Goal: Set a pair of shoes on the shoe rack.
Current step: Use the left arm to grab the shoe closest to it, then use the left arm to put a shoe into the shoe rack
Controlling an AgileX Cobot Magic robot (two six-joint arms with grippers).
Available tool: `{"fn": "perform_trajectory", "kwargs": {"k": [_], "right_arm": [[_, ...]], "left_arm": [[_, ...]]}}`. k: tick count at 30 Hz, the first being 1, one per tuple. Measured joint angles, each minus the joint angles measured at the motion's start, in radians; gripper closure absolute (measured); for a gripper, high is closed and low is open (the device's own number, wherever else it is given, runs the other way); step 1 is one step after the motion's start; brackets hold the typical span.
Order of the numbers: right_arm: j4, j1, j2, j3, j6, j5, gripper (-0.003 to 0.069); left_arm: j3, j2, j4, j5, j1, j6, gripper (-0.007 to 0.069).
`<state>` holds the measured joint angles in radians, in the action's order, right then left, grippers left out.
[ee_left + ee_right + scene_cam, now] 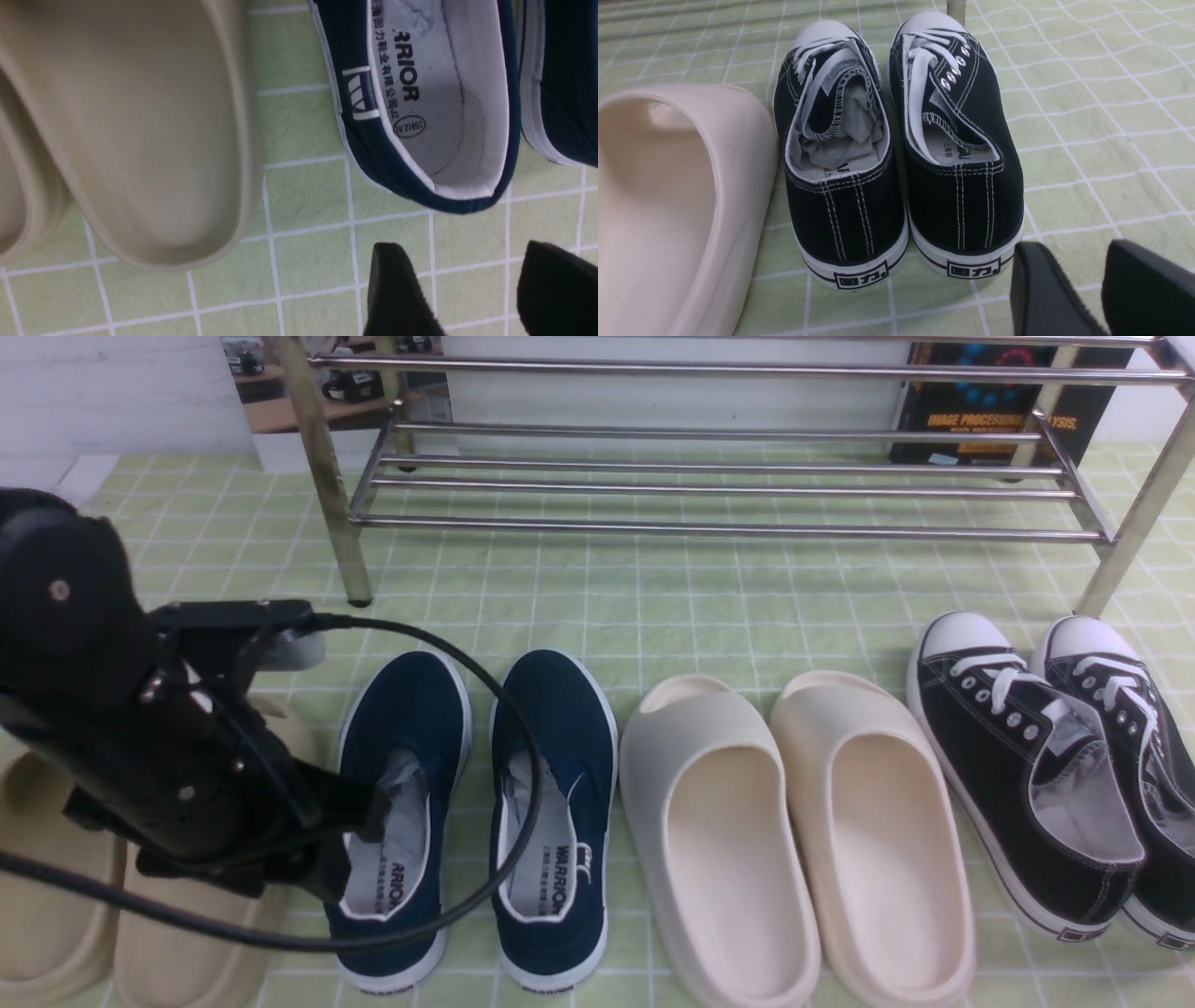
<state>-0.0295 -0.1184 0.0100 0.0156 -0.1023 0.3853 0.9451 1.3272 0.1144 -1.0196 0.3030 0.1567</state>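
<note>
The pair of shoes, two navy slip-ons with white soles, stands side by side on the green checked mat: the left shoe [403,775] and the right shoe [557,775], toes toward the shoe rack [719,527], whose chrome bars are bare. My left arm [140,728] hangs over the heel end of the left navy shoe [439,93]. My left gripper [472,284] is open, with only mat between its fingers, just behind that heel. My right gripper [1083,284] sits behind the black sneakers, jaws apart and empty.
Cream slides [794,831] lie right of the navy pair. Black lace-up sneakers [1036,765] are at the far right, close to the rack's right leg [1130,532]. Beige slides [56,896] lie under my left arm. The arm's black cable [523,737] loops over the navy shoes.
</note>
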Motion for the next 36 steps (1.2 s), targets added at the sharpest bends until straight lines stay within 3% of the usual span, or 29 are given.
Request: {"fn": "perform_trajectory", "kwargs": {"k": [13,16,23,32,36], "right_arm": [[0.0,0.0,0.0,0.0,0.0,0.0,0.0419],[0.0,0.0,0.0,0.0,0.0,0.0,0.0419],[0.0,0.0,0.0,0.0,0.0,0.0,0.0419],[0.0,0.0,0.0,0.0,0.0,0.0,0.0419],[0.0,0.0,0.0,0.0,0.0,0.0,0.0419]], "left_arm": [[0.001,0.266,-0.141,0.193,0.002,0.167,0.0253],[0.001,0.303,-0.143,0.202,0.002,0.181,0.0326],[0.004,0.304,-0.14,0.205,0.003,0.184,0.062],[0.179,0.177,-0.146,0.014,0.002,0.183,0.0615],[0.37,0.186,-0.146,-0.054,0.002,0.162,0.0615]]}}
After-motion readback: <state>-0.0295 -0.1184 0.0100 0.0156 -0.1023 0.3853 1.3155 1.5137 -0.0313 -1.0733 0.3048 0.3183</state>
